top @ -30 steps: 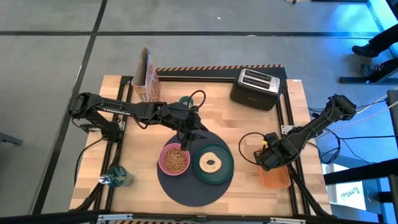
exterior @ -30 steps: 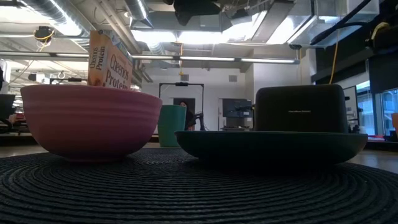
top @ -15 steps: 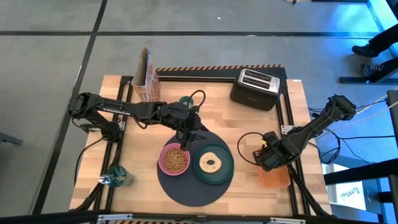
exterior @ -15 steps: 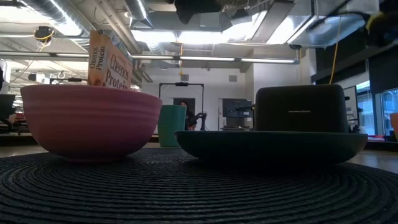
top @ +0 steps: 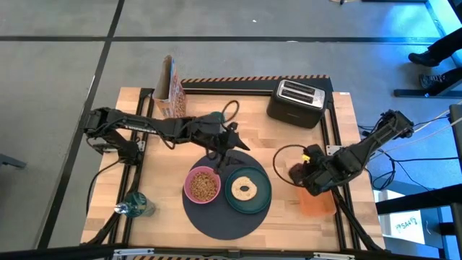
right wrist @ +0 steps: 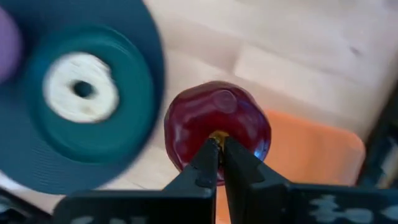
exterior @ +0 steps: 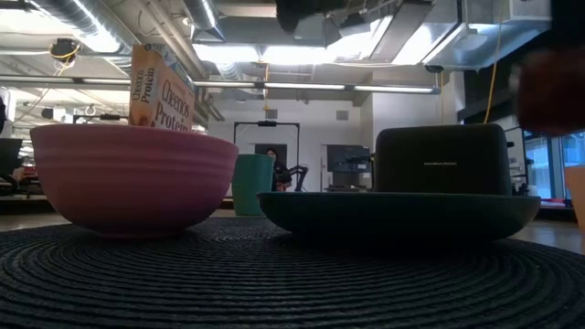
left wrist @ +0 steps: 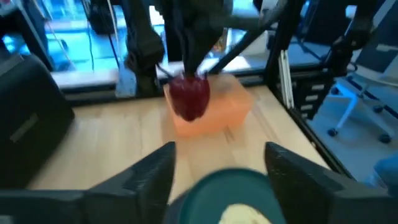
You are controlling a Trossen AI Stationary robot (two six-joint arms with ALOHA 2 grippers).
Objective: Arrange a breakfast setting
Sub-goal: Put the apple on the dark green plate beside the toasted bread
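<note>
Left gripper [top: 229, 146] fingers apart, empty, above mat's [top: 216, 220] far edge. Pink bowl [top: 203, 185] and dark-green plate [top: 247, 190] on mat, bagel [top: 245, 189] on plate. Right gripper [right wrist: 219, 148] pinched on dark-red fruit [right wrist: 217, 129] stem, fruit lifted beside orange tray [top: 317, 204].

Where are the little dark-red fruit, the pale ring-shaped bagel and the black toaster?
small dark-red fruit [right wrist: 217, 121]: right wrist view, on its round skin.
pale ring-shaped bagel [top: 245, 191]: high view, on the ring's bread.
black toaster [top: 296, 102]: high view, on its top.
</note>
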